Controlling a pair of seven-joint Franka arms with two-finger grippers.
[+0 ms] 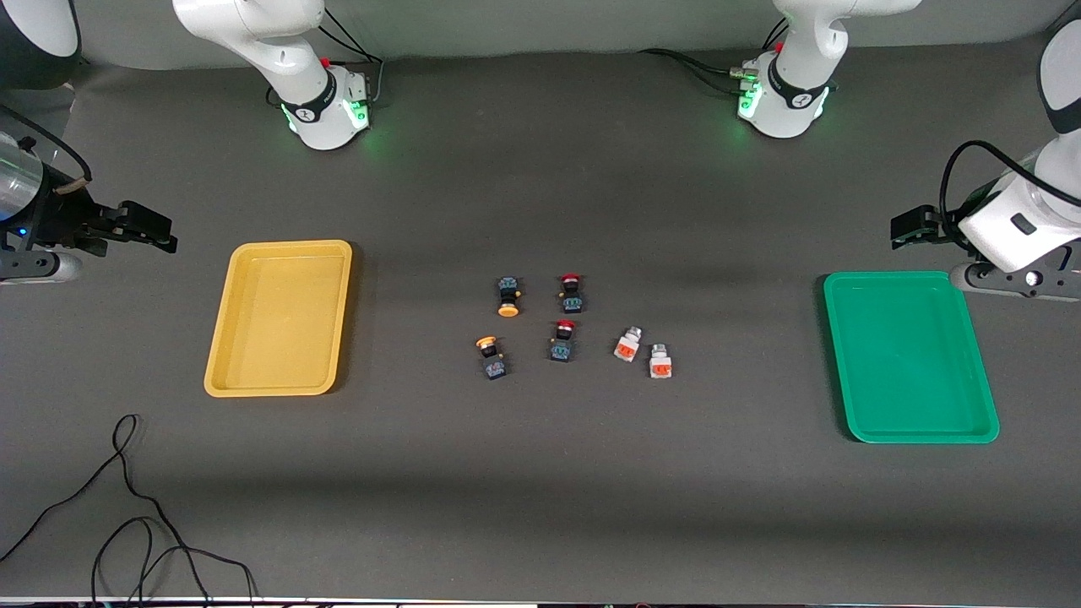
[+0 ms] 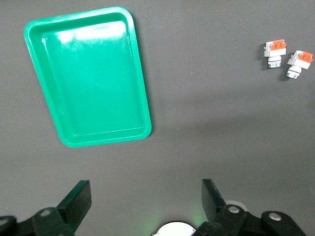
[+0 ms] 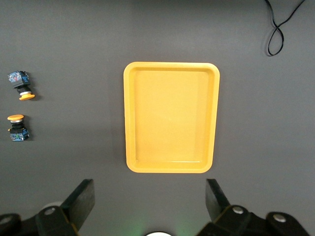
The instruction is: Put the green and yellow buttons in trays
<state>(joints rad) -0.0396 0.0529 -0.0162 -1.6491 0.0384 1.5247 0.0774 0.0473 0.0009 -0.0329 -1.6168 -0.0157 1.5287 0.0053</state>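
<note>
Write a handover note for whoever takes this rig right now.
Left gripper: open, empty, waiting up beside the green tray.
Right gripper: open, empty, waiting beside the yellow tray.
Both trays hold nothing.
Mid-table: two yellow-capped buttons, two white buttons toward the green tray, two red-capped buttons between them.
Done: nothing.
Left: all four buttons; leave the red ones.

Robotics lab: two arm bases [image 1: 325,110] bolted along frame top on grey-matted bench [image 1: 540,507], loose cable [image 1: 127,507] lower left.
</note>
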